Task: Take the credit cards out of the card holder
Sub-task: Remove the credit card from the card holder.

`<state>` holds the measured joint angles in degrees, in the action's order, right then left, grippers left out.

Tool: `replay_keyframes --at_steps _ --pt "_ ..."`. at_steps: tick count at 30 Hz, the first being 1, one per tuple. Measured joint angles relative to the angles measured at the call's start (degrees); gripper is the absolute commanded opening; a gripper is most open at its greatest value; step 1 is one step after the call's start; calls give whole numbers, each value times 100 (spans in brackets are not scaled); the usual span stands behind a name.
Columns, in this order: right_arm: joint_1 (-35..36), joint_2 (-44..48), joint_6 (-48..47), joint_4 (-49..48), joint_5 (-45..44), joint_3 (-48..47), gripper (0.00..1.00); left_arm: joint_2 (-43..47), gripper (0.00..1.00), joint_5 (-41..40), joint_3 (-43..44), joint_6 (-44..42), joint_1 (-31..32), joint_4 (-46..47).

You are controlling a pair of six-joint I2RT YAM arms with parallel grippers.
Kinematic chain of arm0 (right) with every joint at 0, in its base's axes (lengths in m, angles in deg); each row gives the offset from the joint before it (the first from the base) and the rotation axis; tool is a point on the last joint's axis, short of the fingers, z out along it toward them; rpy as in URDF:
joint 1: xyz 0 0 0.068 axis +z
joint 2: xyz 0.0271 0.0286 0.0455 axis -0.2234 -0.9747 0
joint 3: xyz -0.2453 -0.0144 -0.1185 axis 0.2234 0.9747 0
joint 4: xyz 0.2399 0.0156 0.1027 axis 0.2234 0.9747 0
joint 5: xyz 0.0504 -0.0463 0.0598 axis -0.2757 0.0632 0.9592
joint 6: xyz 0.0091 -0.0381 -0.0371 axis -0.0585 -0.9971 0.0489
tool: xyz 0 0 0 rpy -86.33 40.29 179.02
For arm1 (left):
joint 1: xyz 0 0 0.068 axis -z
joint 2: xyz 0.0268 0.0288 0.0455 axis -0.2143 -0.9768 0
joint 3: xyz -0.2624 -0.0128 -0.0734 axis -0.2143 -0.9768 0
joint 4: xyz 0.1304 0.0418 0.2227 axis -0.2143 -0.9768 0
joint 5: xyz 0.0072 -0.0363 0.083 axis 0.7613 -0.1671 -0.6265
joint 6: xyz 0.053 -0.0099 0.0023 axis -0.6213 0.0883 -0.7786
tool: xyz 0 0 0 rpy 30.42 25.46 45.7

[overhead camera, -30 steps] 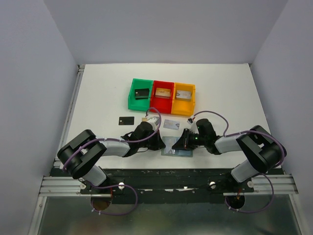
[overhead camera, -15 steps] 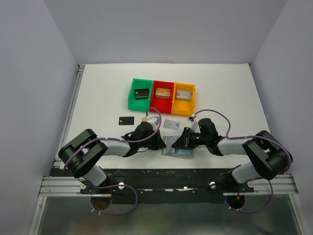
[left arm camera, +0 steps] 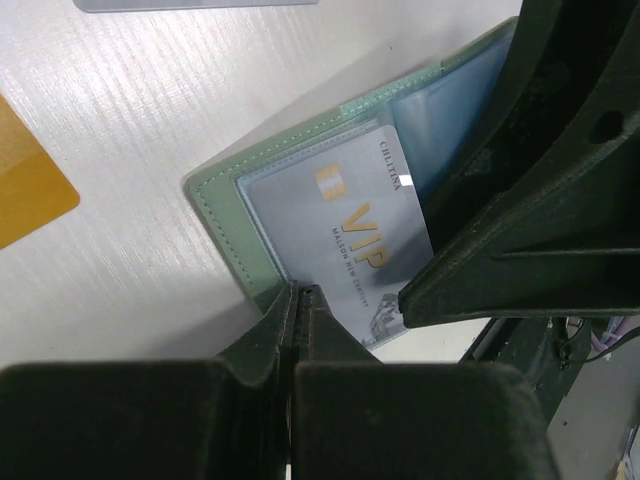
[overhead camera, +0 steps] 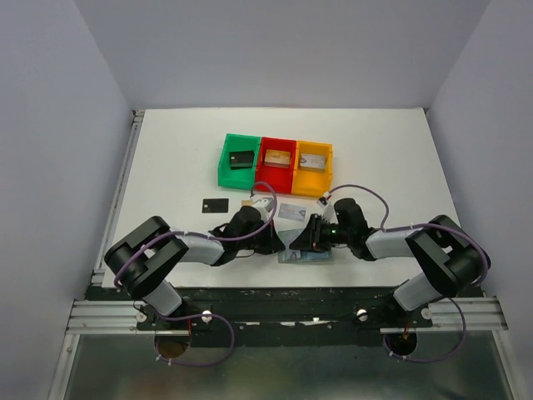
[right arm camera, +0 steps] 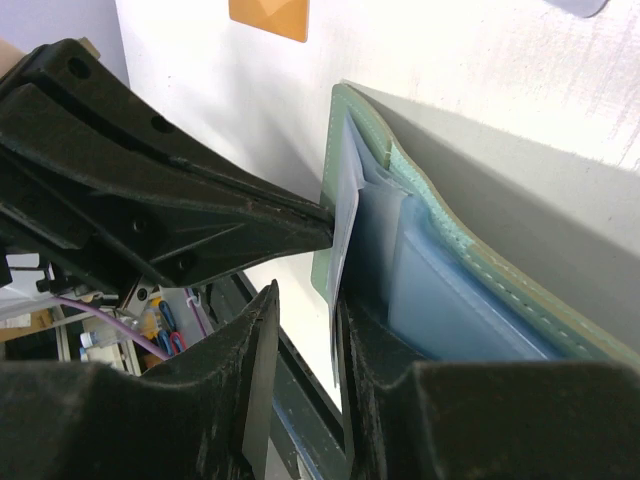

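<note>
1. My left pincer (left arm camera: pixel 298 300) is clamped tight. Its fingertips are pressed together at the near edge of the card holder (left arm camera: pixel 225 215). Whether they nip the cover, I cannot tell.
2. My right pincer (right arm camera: pixel 308 300) reaches in from the opposite side with its jaws apart and a clear gap between the fingers. The thin edge of a silver card (left arm camera: pixel 350 230) lies just beside one finger.
3. The card holder lies opened on the white table (overhead camera: pixel 383 150) between my two pincers, close to the table's near edge. It is pale green outside, with blue pockets inside.
4. The silver card, printed "VIP" in gold, sits in a pocket and its edge toward my left pincer lies inside the holder's green border.
5. Just beyond the holder, a golden card (left arm camera: pixel 25 185) and a grey card (overhead camera: pixel 291 211) lie flat on the table, both apart from the holder. A black card (overhead camera: pixel 215 204) lies further to the left.
6. Farthest back, a green bin (overhead camera: pixel 223 171), a red bin (overhead camera: pixel 273 182) and a yellow bin (overhead camera: pixel 310 187) stand side by side in a row.
</note>
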<state>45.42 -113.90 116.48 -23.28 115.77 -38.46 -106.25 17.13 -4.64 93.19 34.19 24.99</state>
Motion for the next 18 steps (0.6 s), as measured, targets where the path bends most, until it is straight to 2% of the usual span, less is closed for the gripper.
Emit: replay_keyframes --at_steps 10,18 --pt "0 -232 31 42 15 -109 33 -44 0 48 24 0 4 46" --pt "9 221 -302 833 -31 -229 30 -44 0 22 20 11 37 66"
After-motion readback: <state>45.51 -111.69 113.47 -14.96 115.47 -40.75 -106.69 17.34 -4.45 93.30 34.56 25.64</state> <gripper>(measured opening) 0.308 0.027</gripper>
